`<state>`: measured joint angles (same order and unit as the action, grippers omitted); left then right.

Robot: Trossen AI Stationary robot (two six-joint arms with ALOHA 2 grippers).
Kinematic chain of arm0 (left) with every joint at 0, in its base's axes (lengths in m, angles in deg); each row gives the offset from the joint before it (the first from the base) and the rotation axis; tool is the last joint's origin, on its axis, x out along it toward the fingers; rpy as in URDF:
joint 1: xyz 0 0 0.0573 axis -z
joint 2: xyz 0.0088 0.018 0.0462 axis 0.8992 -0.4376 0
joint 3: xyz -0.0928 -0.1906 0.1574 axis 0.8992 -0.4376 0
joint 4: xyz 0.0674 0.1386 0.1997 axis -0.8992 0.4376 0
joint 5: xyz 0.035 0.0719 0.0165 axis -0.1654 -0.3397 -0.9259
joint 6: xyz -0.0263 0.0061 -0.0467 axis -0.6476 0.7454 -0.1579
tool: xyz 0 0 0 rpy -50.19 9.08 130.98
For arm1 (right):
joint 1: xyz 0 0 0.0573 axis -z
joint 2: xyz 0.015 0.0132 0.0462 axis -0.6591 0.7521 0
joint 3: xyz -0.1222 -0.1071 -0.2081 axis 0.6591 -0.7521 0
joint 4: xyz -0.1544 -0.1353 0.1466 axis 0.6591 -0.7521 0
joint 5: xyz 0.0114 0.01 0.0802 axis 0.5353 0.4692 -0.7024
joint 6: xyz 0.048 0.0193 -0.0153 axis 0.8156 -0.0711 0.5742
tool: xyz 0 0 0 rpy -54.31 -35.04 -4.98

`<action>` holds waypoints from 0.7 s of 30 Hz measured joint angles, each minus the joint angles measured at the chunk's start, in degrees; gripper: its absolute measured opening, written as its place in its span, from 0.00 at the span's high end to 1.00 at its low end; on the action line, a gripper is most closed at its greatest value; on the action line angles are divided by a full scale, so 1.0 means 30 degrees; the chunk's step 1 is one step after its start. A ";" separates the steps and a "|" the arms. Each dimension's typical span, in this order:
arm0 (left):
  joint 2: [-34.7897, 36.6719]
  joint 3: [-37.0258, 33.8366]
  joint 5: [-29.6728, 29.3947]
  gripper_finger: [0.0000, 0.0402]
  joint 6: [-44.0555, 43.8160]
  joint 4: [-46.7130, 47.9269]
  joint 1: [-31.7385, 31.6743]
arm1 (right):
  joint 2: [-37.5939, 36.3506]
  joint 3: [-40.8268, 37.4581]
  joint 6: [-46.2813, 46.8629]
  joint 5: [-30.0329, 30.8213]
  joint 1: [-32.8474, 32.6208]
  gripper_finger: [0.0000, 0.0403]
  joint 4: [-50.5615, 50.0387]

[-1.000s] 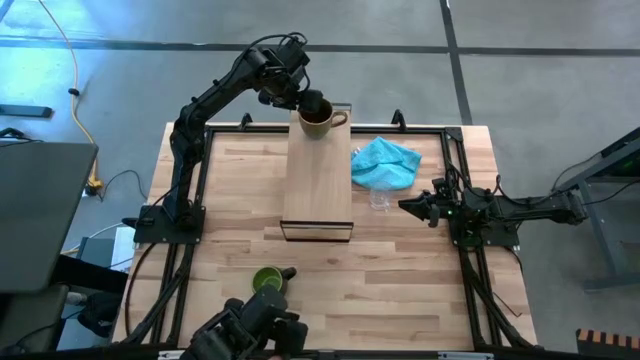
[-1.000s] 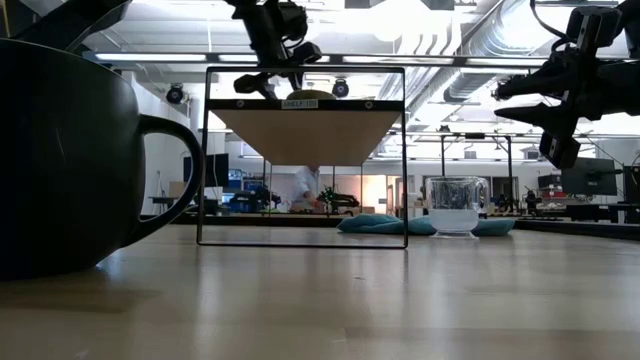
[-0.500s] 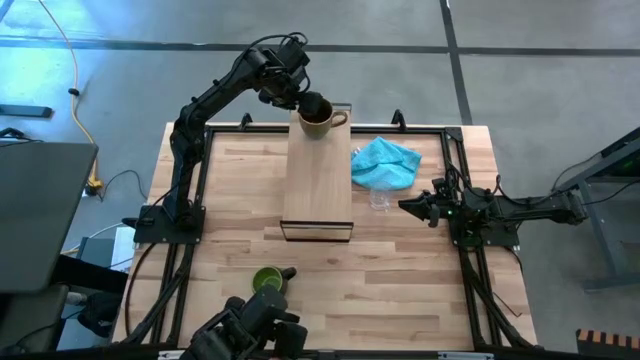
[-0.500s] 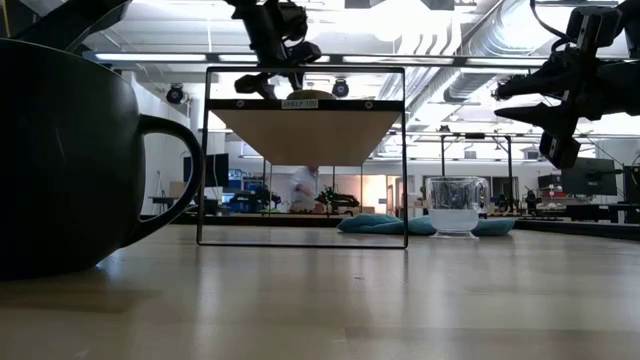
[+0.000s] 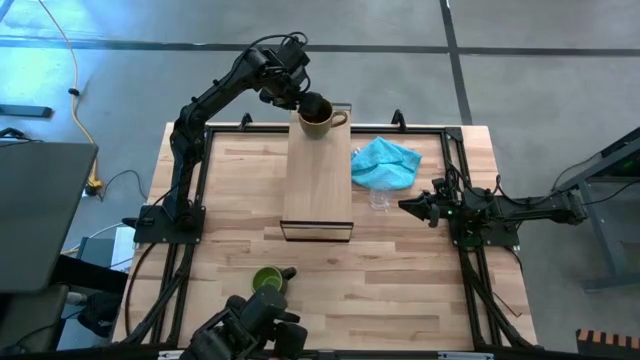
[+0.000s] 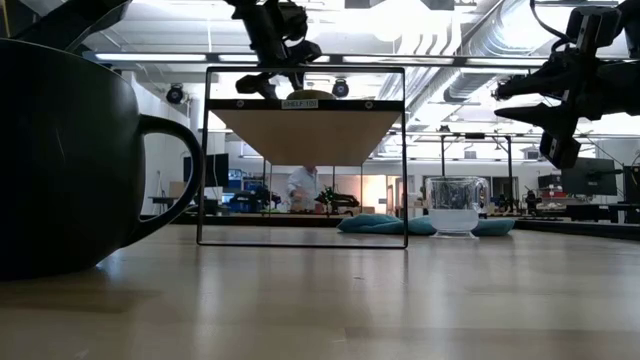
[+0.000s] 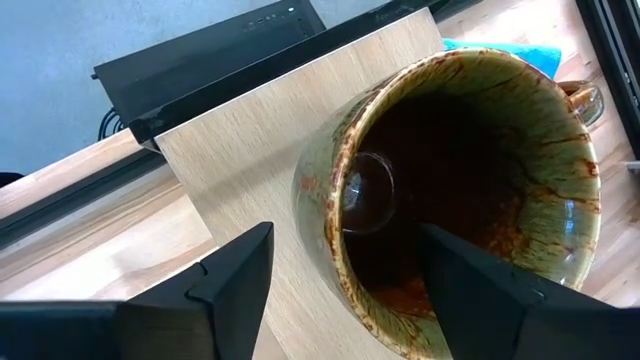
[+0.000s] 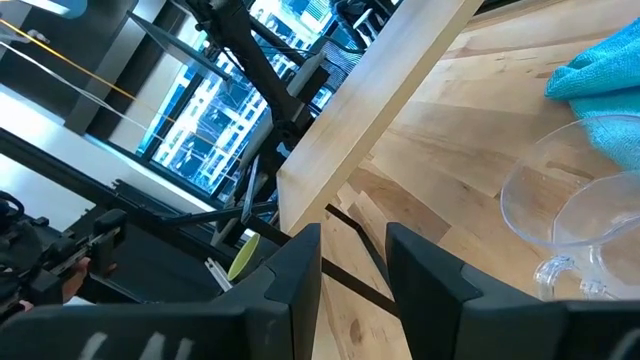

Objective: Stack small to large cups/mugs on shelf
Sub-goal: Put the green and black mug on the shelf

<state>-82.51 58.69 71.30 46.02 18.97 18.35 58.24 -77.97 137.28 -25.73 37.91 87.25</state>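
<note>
Now, operator: you had left pincer [image 7: 340,290] at shelf's [image 5: 318,190] far end, fingers apart astride brown mug's [image 5: 318,119] rim, mug resting on shelf — release step, by look. Right pincer [image 5: 412,206] waited near glass cup [image 5: 379,199], fingers parted, empty. Green mug [image 5: 266,280] sat on tabletop [image 5: 400,280] near front edge. Next you'd need clean lift-off, then fetch green mug.

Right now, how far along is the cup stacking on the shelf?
Done: the brown mug stands on the shelf at its far end. In hand: the left gripper is open astride its rim. Left: the green mug and glass cup sit on the table; the right gripper waits open by the glass.
</note>
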 joint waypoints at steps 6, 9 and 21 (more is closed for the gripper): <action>0.0000 0.0000 0.0148 0.42 0.0029 -0.0026 0.0000 | 0.0000 -0.0001 0.0000 0.0000 -0.0003 0.74 0.0000; 0.0114 0.0000 0.0436 0.42 0.0029 -0.0092 -0.0015 | 0.0000 0.0004 0.0000 0.0003 -0.0003 0.74 0.0000; 0.1163 0.0380 0.0369 0.42 0.0029 -0.0801 -0.0029 | 0.0029 -0.0003 0.0000 0.0007 0.0004 0.74 0.0000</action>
<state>-79.02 59.83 72.41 46.11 16.57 18.27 58.33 -77.98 137.28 -25.71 37.92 87.25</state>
